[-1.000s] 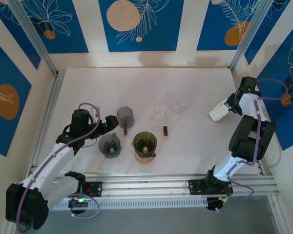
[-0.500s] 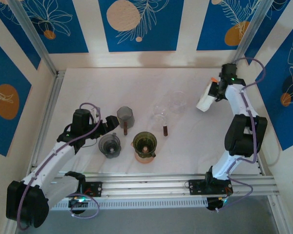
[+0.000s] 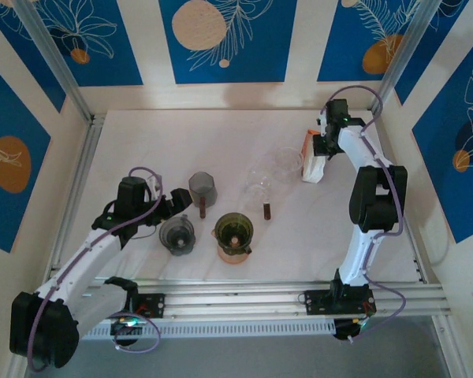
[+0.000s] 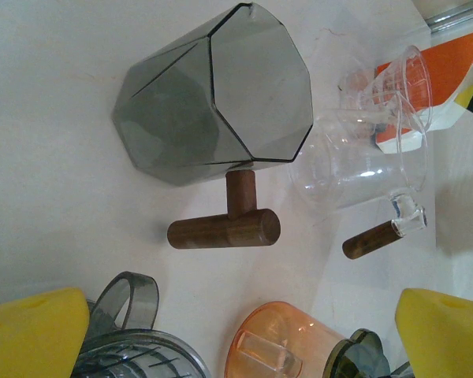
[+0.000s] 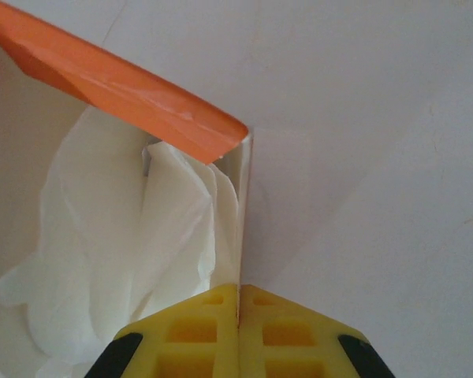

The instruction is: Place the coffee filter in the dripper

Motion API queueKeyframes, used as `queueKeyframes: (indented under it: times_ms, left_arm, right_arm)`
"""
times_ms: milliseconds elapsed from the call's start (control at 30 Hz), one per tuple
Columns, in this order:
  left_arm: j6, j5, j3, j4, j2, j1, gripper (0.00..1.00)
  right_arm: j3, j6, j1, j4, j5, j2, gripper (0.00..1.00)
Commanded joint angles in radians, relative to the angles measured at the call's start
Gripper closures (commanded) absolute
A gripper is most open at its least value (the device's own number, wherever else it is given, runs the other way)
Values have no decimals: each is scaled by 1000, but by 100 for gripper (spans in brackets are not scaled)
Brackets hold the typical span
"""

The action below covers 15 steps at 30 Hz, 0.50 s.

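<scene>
Plainly, white coffee filters [image 5: 102,236] sit crumpled inside the orange-flapped box [image 5: 118,83].

The left arm [image 3: 83,260] is built of slim white tubular links joined by chunky black motor housings, ending in a large black shoulder block [image 3: 35,331]. The right arm [image 3: 374,201] has the same white-and-black build. A thin lavender cable [image 3: 142,168] loops beside the left arm, and another lavender cable [image 3: 355,87] arcs over the right. The left gripper's fingers [image 4: 31,335] are smooth bright yellow plastic with rounded ends. The right gripper's fingers [image 5: 197,331] are the same yellow, moulded with square pockets, with black parts at the outer corners.
</scene>
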Motion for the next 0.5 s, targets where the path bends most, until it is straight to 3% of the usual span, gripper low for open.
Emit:
queueKeyframes:
  times_ms: [0, 467]
  left_arm:
    - [11, 9, 23, -18, 7, -10, 0]
    - [-13, 24, 21, 1, 38, -10, 0]
  right_arm:
    - [39, -41, 20, -14, -14, 22, 94]
    - [46, 4, 87, -6, -120, 5, 96]
